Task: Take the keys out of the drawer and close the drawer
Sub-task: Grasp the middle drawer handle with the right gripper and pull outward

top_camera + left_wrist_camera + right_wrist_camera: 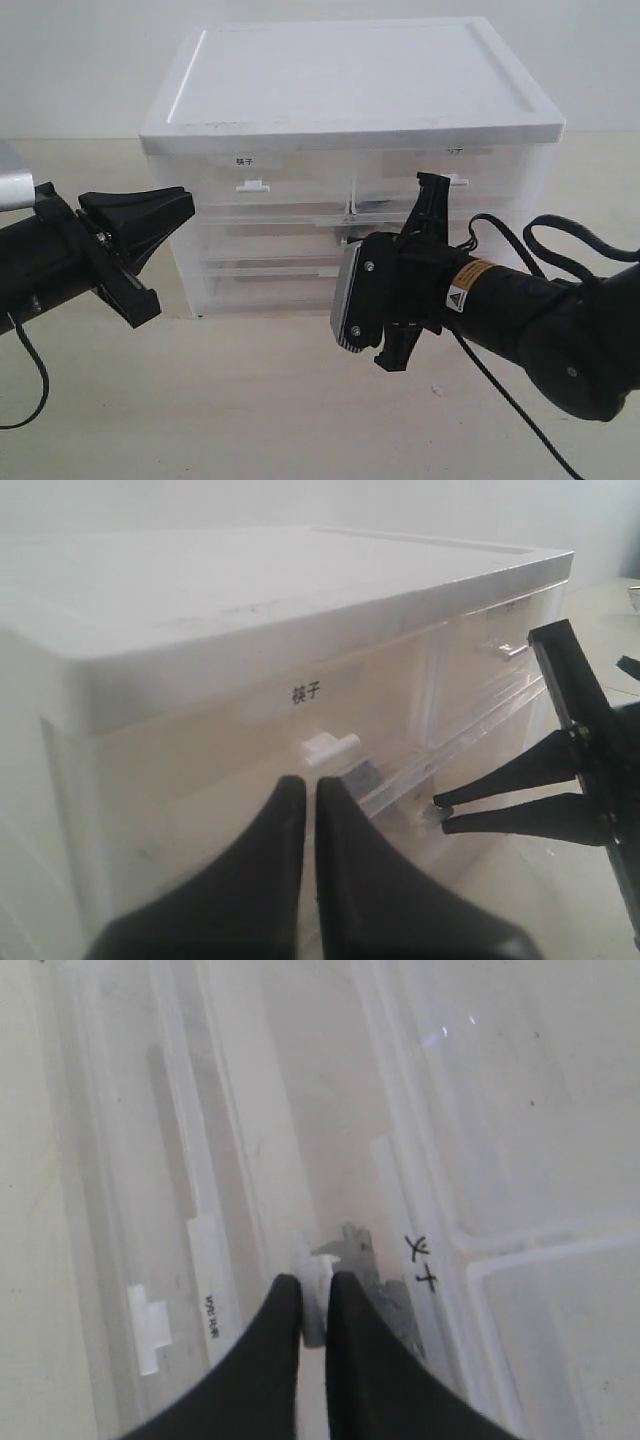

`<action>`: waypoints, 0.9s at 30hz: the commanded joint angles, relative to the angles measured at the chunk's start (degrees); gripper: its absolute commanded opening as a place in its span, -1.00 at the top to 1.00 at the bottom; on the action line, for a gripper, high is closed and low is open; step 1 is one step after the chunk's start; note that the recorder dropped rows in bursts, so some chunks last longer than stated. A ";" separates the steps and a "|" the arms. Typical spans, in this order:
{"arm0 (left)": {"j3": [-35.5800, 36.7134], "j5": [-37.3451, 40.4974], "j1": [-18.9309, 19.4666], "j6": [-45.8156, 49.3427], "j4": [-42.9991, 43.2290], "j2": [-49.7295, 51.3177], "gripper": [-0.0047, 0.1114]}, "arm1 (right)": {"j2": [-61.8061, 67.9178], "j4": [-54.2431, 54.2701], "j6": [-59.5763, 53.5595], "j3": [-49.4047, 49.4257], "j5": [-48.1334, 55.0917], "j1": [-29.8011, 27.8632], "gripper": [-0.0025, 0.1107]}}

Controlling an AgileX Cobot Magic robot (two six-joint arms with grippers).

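Observation:
The white cabinet [350, 90] faces me. Its middle-tier translucent drawer [265, 243] looks pushed in. My right gripper [352, 242] is at that drawer's centre, and its two black fingers [285, 1305] are shut on the small white handle tab [318, 1268]; from the left wrist view the same gripper [440, 815] pinches the drawer front. A dim grey shape [362, 1252] shows through the plastic behind the tab; I cannot tell whether it is the keys. My left gripper [186, 203] hovers shut beside the cabinet's left front corner, holding nothing; its tips [310, 785] point at the labelled top-left drawer [320, 745].
Two half-width labelled drawers [252, 185] sit above the middle tier and a like full-width drawer [265, 290] below it. The cabinet stands on a pale tabletop [250, 400]. The right arm's black cable [500, 390] trails over the table.

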 commanded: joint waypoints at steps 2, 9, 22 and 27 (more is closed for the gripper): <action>-0.28 -0.44 -0.46 0.29 -0.93 0.12 0.84 | -0.66 -0.28 0.62 1.59 13.45 2.26 0.96; -0.28 -0.44 -0.46 0.29 -0.93 0.12 0.84 | -6.64 -0.28 4.00 3.23 17.78 2.26 0.96; -0.28 -0.21 -0.46 0.29 -0.50 0.12 0.84 | -11.45 -0.39 8.16 3.23 27.50 6.12 0.96; -0.28 -0.11 -0.46 0.29 -0.53 0.12 0.84 | -11.45 -0.39 7.74 3.23 30.85 10.16 0.96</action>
